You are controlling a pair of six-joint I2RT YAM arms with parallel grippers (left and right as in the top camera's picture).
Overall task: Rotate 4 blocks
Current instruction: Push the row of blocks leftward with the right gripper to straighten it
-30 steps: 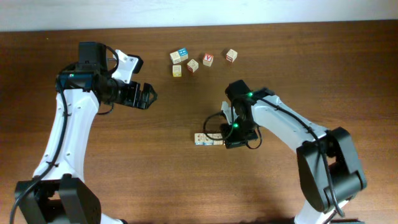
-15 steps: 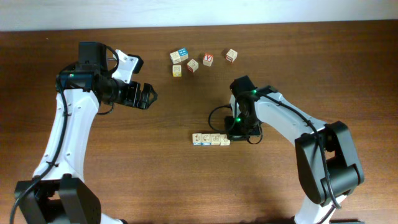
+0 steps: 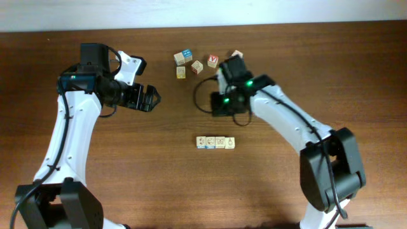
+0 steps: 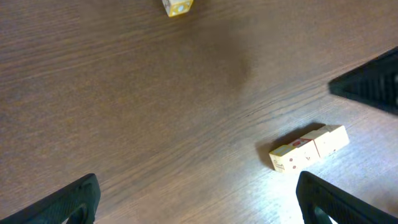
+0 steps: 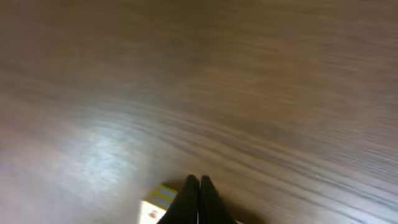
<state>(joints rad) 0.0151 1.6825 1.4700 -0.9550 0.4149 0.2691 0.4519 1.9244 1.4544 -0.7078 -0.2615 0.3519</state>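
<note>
Your four blocks [image 3: 215,142] sit in a tight left-to-right row on the table [image 3: 146,178], side faces touching, around the middle and a little to the near side. The left wrist camera catches that row low and to the right, with cream faces and a red mark on one of them.

Your right gripper [image 5: 199,186] has its fingers pressed flat together, pinching nothing. Its camera is blurred, and a pale block corner [image 5: 155,208] with a yellow edge pokes in just left of the tips; you can't tell which block that is. From overhead, the right arm [image 3: 280,114] reaches in from the right, with its wrist on the far side of the row and apart from it, up close to the loose cubes.

Your left gripper [image 3: 152,98] hangs over bare wood well to the left, fingers [image 4: 68,202] spread wide and empty.

Across the far side you've got a blue-topped cube [image 3: 185,56], a yellow cube [image 3: 181,72], a cream cube [image 3: 197,66] and the red V cube [image 3: 212,60]. A last cube [image 3: 236,53] peeks out beside the right arm's wrist.
</note>
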